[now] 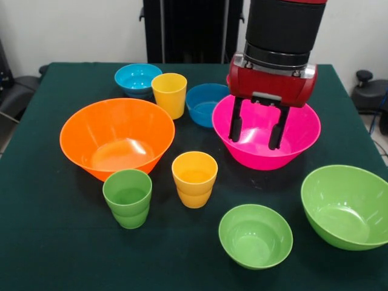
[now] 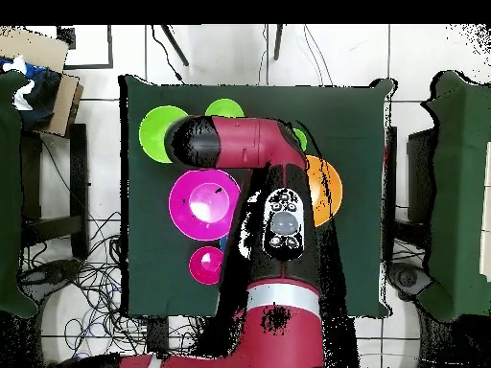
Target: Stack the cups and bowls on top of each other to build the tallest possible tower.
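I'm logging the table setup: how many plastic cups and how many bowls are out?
Small tapered plastic cups: 3 (green cup, orange-yellow cup, yellow cup).
Glossy round plastic bowls: 7 (large orange bowl, large hot pink bowl, large lime green bowl, small lime green bowl, light blue bowl, darker blue bowl, small red-pink bowl).
Total: 10.

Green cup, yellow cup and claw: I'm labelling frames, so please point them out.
Green cup [image 1: 128, 195]: front view, outer wall.
Yellow cup [image 1: 169, 94]: front view, outer wall.
Claw [image 1: 256, 128]: front view, midway between fingertips.
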Motion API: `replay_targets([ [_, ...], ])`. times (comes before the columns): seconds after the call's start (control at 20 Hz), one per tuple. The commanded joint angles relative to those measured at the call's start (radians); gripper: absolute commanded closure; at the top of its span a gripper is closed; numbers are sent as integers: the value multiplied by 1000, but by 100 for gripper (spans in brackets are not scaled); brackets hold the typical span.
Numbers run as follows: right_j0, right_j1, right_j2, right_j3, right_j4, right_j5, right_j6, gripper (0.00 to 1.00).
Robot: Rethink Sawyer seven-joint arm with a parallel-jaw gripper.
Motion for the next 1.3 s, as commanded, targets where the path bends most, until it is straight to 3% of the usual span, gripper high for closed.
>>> replay_targets([
  [0.05, -37, 12, 137, 80, -113, -53, -188, 0],
  [0.35, -63, -9, 149, 88, -154, -22, -202, 0],
  [1.3, -203, -7, 276, 117, -252, -58, -236, 0],
])
